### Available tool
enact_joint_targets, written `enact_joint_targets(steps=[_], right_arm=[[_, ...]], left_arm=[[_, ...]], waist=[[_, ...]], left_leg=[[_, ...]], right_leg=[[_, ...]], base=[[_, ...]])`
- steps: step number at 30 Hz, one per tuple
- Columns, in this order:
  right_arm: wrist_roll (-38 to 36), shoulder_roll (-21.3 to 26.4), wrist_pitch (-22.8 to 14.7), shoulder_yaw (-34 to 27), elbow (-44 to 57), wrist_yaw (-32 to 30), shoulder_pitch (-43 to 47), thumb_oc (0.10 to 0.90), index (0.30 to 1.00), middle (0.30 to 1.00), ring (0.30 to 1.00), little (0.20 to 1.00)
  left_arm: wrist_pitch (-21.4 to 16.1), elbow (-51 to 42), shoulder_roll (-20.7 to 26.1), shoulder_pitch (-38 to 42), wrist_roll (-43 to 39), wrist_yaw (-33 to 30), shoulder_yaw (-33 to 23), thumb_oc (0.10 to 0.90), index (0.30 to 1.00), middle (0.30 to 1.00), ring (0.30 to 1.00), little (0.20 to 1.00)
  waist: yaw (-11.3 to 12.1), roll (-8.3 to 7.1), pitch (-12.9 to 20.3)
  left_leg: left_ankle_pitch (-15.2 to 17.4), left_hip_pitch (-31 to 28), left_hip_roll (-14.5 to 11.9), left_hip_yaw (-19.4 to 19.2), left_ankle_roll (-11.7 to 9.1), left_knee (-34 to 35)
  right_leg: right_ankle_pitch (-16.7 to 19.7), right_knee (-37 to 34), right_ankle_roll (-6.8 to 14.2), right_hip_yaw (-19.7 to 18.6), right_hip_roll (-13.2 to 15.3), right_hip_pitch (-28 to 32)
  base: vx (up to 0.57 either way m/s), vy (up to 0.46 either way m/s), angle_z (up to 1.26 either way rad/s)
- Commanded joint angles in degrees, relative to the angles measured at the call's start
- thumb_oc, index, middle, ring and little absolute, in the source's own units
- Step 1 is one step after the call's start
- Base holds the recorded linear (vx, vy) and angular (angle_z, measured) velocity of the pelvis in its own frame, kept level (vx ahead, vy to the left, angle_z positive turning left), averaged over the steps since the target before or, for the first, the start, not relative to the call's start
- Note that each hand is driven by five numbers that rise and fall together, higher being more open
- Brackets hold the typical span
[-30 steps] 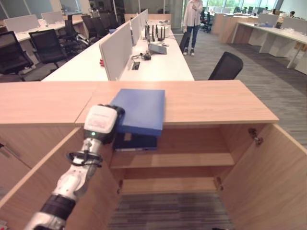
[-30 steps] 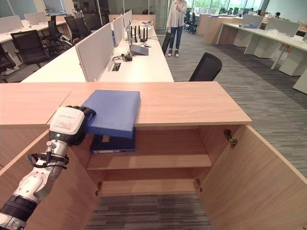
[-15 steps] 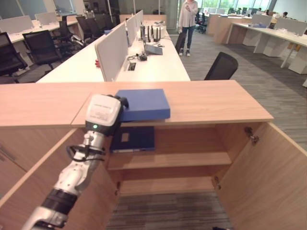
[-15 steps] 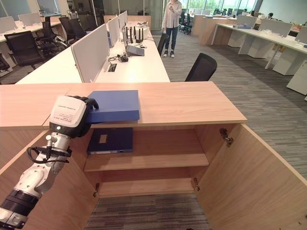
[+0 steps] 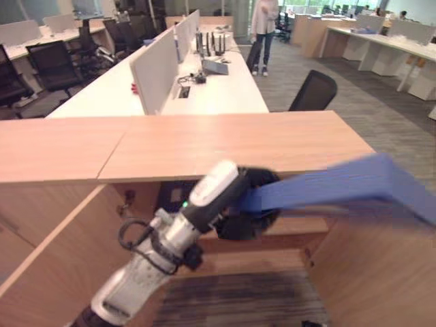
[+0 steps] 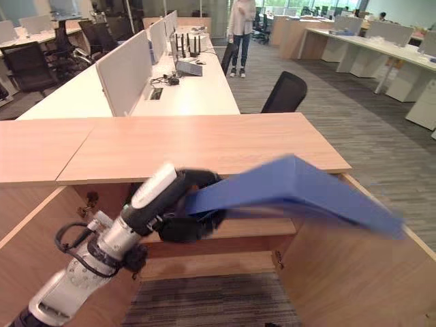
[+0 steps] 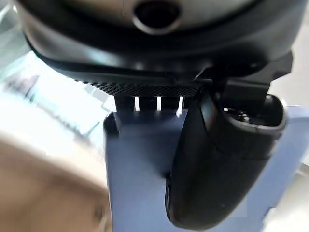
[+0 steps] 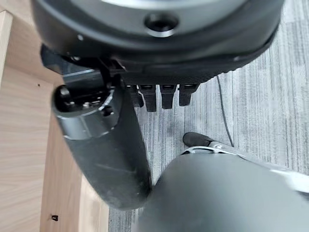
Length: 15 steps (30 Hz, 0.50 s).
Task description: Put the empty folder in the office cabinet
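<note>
My left hand (image 5: 246, 206) is shut on one end of the blue folder (image 5: 340, 182), its thumb (image 7: 217, 169) pressed on the cover (image 7: 135, 179). The folder sticks out to the right, off the cabinet top (image 5: 204, 143), tilted in the air in front of the open wooden cabinet at about the height of its top. The hand is just in front of the top's front edge. My right hand (image 8: 106, 145) hangs over the carpet beside a wooden panel, fingers relaxed and holding nothing.
A second dark blue folder (image 5: 169, 199) lies on the upper shelf behind my arm. The cabinet doors stand open at left (image 5: 54, 259) and right (image 5: 381, 272). Beyond are a white desk with a divider (image 5: 153, 68), a black chair (image 5: 313, 88) and a standing person (image 5: 264, 27).
The folder has come off the cabinet top and swung out to the right in front of the open cabinet. My left hand has moved away from the top's edge with it.
</note>
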<state>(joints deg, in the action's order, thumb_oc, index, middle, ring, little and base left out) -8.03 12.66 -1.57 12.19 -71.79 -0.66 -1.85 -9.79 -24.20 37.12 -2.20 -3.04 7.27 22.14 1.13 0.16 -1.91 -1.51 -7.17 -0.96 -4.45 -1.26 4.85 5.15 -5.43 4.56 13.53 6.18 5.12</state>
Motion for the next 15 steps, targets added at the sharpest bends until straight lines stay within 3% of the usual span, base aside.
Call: enact_joint_targets(steps=[1,6,10,11,15], right_arm=[[1.1,-0.4,1.1,3.2,-3.6,1.6,0.9,0.800,0.900,0.900,0.900,0.900],[0.9,-0.7,1.4,3.1,-3.5,2.5,1.4,0.800,0.900,0.900,0.900,0.900],[1.4,-0.3,1.6,3.4,-2.6,2.7,1.8,0.800,0.900,0.900,0.900,0.900],[3.0,0.1,1.7,4.3,-1.5,2.9,2.1,0.800,0.900,0.900,0.900,0.900],[3.6,0.5,1.9,4.5,0.2,2.7,2.7,0.800,0.900,0.900,0.900,0.900]], left_arm=[[0.0,-1.4,-1.2,2.7,-11.9,-1.9,-8.2,0.400,0.300,0.300,0.300,0.300],[1.8,0.2,0.0,-4.7,-13.7,0.2,-11.5,0.400,0.300,0.300,0.300,0.300],[2.9,3.2,1.5,-10.9,-5.5,0.1,-15.3,0.400,0.300,0.300,0.300,0.300],[3.1,4.6,2.9,-13.5,0.3,0.2,-17.4,0.400,0.300,0.300,0.300,0.300],[3.3,6.8,4.4,-17.4,7.0,1.3,-19.8,0.400,0.300,0.300,0.300,0.300]], waist=[[1.2,-3.59,-1.0],[2.3,-3.52,-1.6],[3.2,-3.34,-2.0],[3.8,-3.26,-2.2],[4.3,-3.14,-2.3]], left_leg=[[4.5,-0.4,1.3,2.9,0.4,0.1],[4.4,-0.2,1.3,3.5,0.4,0.1],[4.3,0.0,1.3,4.2,0.5,0.1],[4.2,0.2,1.3,4.5,0.6,0.1],[4.1,0.4,1.4,4.7,0.6,0.1]], right_leg=[[-1.9,0.4,3.5,1.6,1.2,1.6],[-2.0,0.4,3.3,2.0,1.2,1.7],[-2.2,0.4,3.2,2.2,1.2,1.6],[-2.2,0.4,3.2,2.4,1.2,1.6],[-2.3,0.4,3.2,2.6,1.2,1.5]], base=[[0.00,0.000,0.00],[0.00,0.003,0.07],[0.00,0.005,0.12],[0.00,0.000,0.07],[0.00,0.000,0.01]])
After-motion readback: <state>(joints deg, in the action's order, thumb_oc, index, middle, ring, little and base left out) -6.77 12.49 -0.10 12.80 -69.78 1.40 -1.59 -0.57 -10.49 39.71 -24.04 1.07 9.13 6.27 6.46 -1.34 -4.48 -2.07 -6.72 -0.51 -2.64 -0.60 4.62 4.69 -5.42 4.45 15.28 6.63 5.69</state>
